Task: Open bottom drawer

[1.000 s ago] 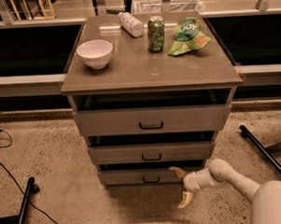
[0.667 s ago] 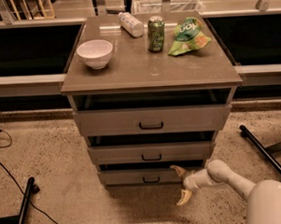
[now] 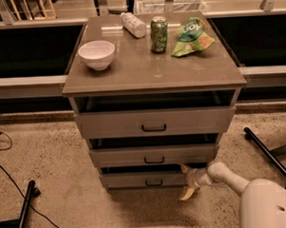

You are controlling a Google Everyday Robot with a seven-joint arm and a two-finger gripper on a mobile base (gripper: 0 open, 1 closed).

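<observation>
The bottom drawer (image 3: 136,180) is the lowest grey-tan front of the cabinet, with a small black bar handle (image 3: 154,183). It sits slightly out from the cabinet, with a dark gap above it. My gripper (image 3: 186,181) is at the right end of this drawer front, low near the floor, to the right of the handle. Its two tan fingers (image 3: 187,194) are spread apart, one above the other, and hold nothing. My white arm (image 3: 231,178) reaches in from the lower right.
The middle drawer (image 3: 154,156) and top drawer (image 3: 154,122) stand above. On the cabinet top (image 3: 131,71) are a white bowl (image 3: 96,54), a green can (image 3: 159,34), a plastic bottle (image 3: 133,24) and a green chip bag (image 3: 192,36). Black stand legs (image 3: 268,153) lie right, and cables and a black leg (image 3: 24,206) lie left.
My gripper has moved slightly down and closer to the right end of the bottom drawer front. The drawers have not visibly moved.
</observation>
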